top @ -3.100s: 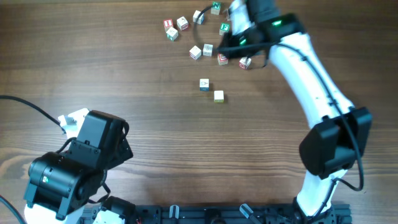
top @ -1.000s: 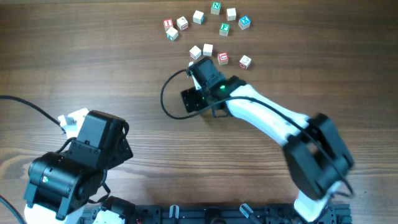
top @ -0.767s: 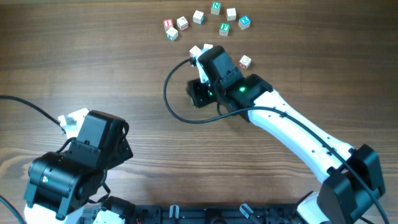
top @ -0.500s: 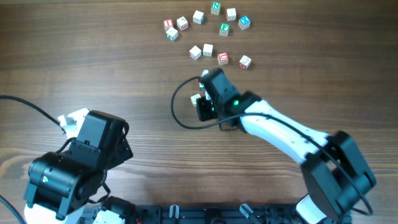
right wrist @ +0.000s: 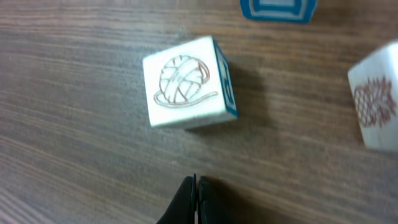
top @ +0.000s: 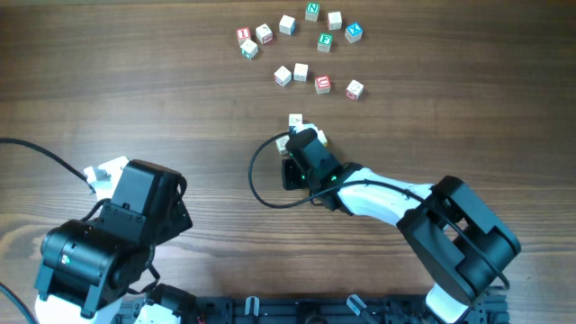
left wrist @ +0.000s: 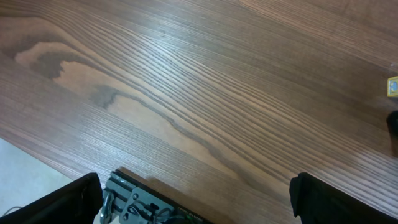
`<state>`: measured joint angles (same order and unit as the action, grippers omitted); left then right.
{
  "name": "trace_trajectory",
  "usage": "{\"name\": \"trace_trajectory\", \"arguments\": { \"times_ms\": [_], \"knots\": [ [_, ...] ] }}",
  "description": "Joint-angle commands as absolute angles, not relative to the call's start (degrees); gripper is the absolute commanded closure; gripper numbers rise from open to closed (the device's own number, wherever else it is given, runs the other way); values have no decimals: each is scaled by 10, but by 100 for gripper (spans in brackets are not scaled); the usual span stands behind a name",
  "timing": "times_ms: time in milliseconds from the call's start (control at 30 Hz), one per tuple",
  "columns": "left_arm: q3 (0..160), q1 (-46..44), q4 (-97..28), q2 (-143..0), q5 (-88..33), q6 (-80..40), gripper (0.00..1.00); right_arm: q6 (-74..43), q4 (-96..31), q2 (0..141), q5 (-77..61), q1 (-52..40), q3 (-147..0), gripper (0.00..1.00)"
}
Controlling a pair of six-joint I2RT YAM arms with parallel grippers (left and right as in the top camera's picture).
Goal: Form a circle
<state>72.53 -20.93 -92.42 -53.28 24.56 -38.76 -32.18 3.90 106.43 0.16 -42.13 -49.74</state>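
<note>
Reading the cubes from overhead, a green N (top: 312,11), a green F (top: 325,40) and a red C (top: 322,83) are legible among the pale wooden alphabet cubes (top: 300,71) scattered loosely at the far side of the bench (top: 135,81); they make no ring. Nearer than that scatter, the yarn-ball cube (right wrist: 186,84) sits just beyond the right claw (right wrist: 195,199), whose fingers are pressed together on nothing, apart from it. The left claw (left wrist: 193,202) is spread wide over bare wood
</note>
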Motion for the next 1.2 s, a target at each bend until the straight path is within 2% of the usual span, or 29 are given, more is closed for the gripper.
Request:
{"name": "trace_trajectory", "arguments": {
  "times_ms": [0,233,1167],
  "knots": [
    [723,-206,-924,-531,246,-397,0,-293,67,1097,37,-422,-491,96],
    [723,-206,-924,-531,246,-397,0,-285,116,1113,56,-422,-491,96],
    [723,-206,-924,-531,246,-397,0,-257,170,1122,77,-422,-491,95]
  ]
}}
